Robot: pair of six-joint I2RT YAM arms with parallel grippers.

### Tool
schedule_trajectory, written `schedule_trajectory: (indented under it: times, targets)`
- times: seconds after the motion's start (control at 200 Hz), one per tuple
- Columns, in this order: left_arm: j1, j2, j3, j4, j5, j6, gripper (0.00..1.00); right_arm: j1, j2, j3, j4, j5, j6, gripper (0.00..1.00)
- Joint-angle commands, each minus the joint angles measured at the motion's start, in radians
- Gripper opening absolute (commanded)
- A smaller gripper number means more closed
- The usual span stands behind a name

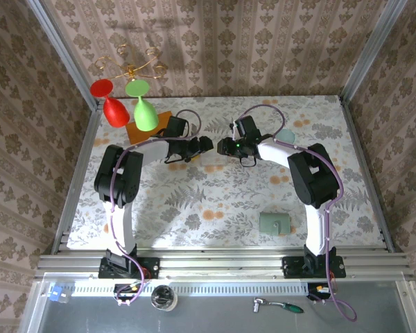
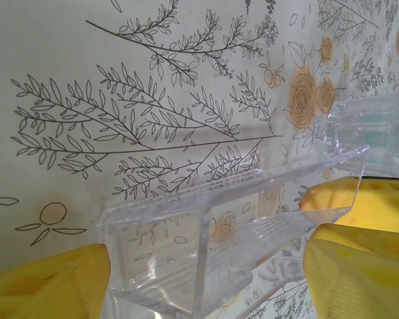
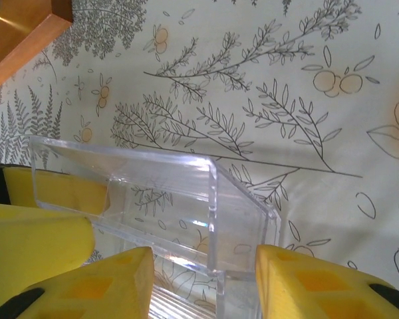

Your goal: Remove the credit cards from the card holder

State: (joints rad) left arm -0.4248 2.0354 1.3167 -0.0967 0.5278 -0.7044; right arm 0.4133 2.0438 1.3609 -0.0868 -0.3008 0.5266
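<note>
Pale sage-green card holder (image 1: 275,223); rounded rectangle, flat.

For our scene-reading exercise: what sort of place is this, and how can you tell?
Probably a staged robot test cell: left arm and right arm bolted to a metal rail, a floral table, wallpapered panels boxing it in.
</note>
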Motion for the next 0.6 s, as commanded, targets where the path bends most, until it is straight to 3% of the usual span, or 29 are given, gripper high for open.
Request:
schedule_trajectory:
  times: [0.0, 0.325, 0.595]
  targets:
    - [0.007, -0.048, -0.033, -0.008, 0.007, -0.007, 0.78, 0.004, -0.069, 0.026, -0.046, -0.01, -0.022, 0.47]
    - [0.02, -0.123, -0.085, 0.001, -0.002, 0.005, 0.8, 0.005, -0.209, -0.046, -0.121, 0.024, -0.041, 0.51]
    - [0.019, -0.211, -0.182, 0.043, -0.02, -0.005, 0.8, 0.004, -0.4, -0.242, -0.197, 0.061, -0.039, 0.53]
